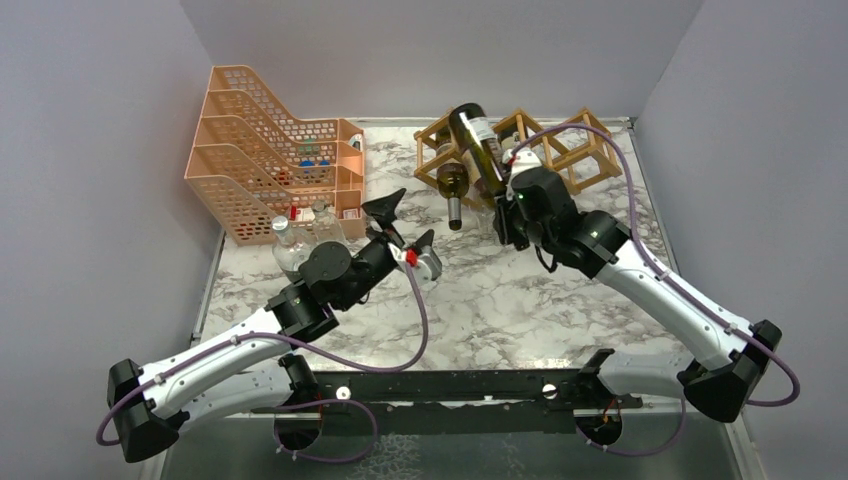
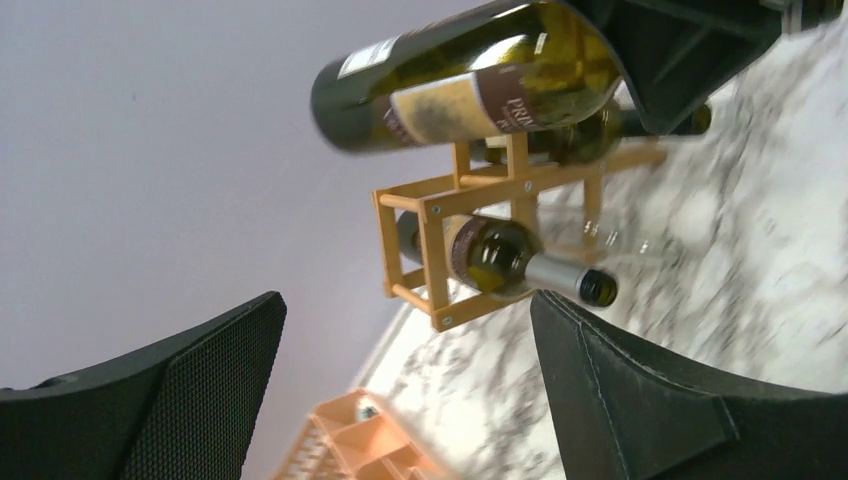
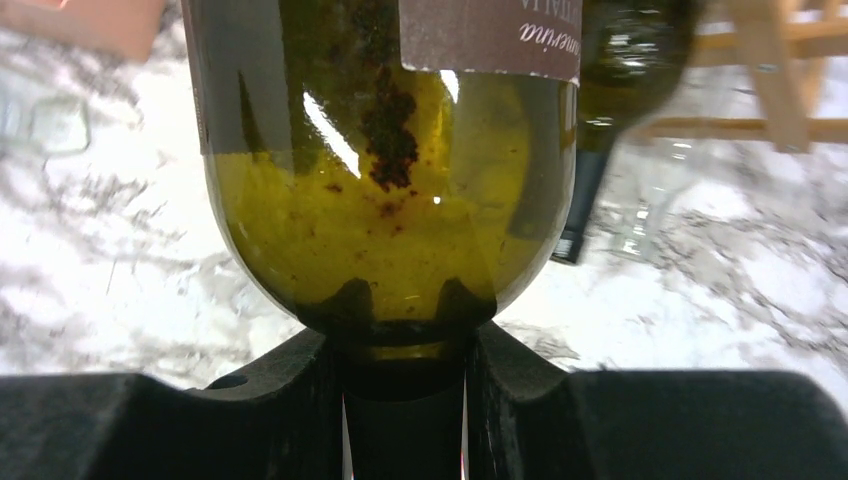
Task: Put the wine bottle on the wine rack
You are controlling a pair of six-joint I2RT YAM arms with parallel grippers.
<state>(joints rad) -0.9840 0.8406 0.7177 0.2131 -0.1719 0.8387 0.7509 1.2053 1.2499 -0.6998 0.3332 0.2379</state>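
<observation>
My right gripper (image 1: pixel 505 190) is shut on the neck of a dark green wine bottle (image 1: pixel 478 140) and holds it in the air, base up and away, over the left end of the wooden wine rack (image 1: pixel 580 150). In the right wrist view the bottle (image 3: pixel 390 200) fills the frame with its neck between my fingers (image 3: pixel 290 400). A second wine bottle (image 1: pixel 453 185) lies in the rack's left cell, neck pointing toward me. My left gripper (image 1: pixel 405 225) is open and empty over the table, left of the rack. Its view shows the held bottle (image 2: pixel 470 85) above the rack (image 2: pixel 480 195).
An orange mesh tiered file tray (image 1: pixel 265 150) stands at the back left with small items in it. A clear plastic bottle (image 1: pixel 290 245) stands by the left arm. A clear glass item (image 1: pixel 480 215) lies on the marble table (image 1: pixel 500 300) under the rack's left end. Grey walls enclose the table.
</observation>
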